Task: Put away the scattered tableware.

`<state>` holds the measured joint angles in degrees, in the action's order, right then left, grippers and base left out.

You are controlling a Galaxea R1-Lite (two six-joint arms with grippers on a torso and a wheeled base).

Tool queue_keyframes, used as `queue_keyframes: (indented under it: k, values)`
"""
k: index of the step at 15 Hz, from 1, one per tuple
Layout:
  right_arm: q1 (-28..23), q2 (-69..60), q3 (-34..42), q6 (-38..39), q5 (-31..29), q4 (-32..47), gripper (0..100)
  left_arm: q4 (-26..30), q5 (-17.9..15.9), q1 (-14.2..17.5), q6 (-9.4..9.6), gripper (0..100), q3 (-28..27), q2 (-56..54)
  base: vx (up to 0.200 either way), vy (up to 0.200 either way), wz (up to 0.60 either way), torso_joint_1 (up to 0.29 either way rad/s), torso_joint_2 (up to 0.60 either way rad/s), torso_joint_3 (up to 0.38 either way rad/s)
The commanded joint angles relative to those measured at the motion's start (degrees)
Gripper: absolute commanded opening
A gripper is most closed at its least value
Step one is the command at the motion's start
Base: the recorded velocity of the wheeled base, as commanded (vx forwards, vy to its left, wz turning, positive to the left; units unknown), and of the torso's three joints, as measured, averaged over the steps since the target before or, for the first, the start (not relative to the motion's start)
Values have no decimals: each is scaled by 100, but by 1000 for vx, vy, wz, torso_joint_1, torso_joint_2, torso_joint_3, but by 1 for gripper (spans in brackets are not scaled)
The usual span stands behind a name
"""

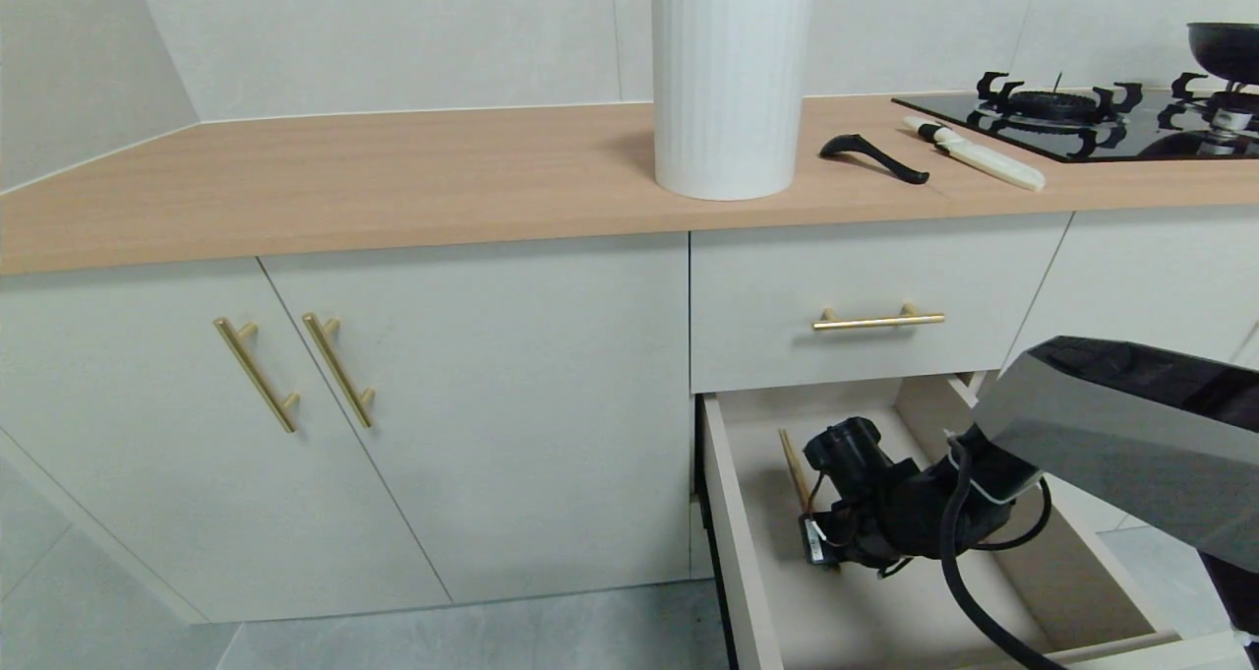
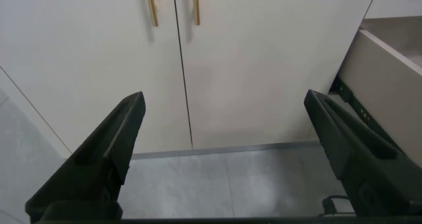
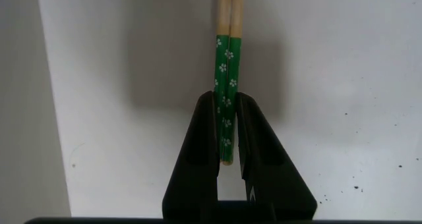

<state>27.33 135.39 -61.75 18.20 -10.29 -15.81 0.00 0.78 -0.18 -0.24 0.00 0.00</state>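
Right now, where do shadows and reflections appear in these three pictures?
Head view: the white ribbed vase casts a soft shadow on the countertop at its left; the glass hob mirrors its grates. Right wrist view: the chopsticks, clamped in the right gripper, throw a wide dim shadow on the drawer floor. Left wrist view: even light on the cabinet doors, no glare.

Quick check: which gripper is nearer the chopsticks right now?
Right. The right gripper is shut on the chopsticks inside the open drawer. The left gripper is open and apart from them, outside the drawer, facing the cabinet doors.
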Motion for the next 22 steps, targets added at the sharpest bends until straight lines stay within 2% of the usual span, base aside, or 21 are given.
queue_keyframes:
  k: [1, 2, 3, 10, 13, 18, 22]
  values:
    - [0, 23, -4, -1, 1, -1, 0, 0, 1, -8, -2, 100, 0, 0, 0, 0, 0, 0, 0, 0]
    - [0, 58, -4, -1, -8, -36, 0, -9, 1, 1, -2, 100, 0, 0, 0, 0, 0, 0, 0, 0]
    - [0, 67, 5, -1, -17, -106, 100, 0, 1, -8, -2, 100, 0, 0, 0, 0, 0, 0, 0, 0]
    - [0, 14, 31, -1, -61, -150, 100, 0, 1, 1, -2, 100, 0, 0, 0, 0, 0, 0, 0, 0]
    - [-26, -575, 277, -27, -228, -142, 100, 0, 1, 1, -2, 100, 0, 0, 0, 0, 0, 0, 0, 0]
    - [-132, -2570, 778, -405, -246, -142, 100, 0, 1, 1, -2, 100, 0, 0, 0, 0, 0, 0, 0, 0]
    - [-202, -3554, 848, -581, -254, -150, 100, 0, 1, 1, -2, 100, 0, 0, 0, 0, 0, 0, 0, 0]
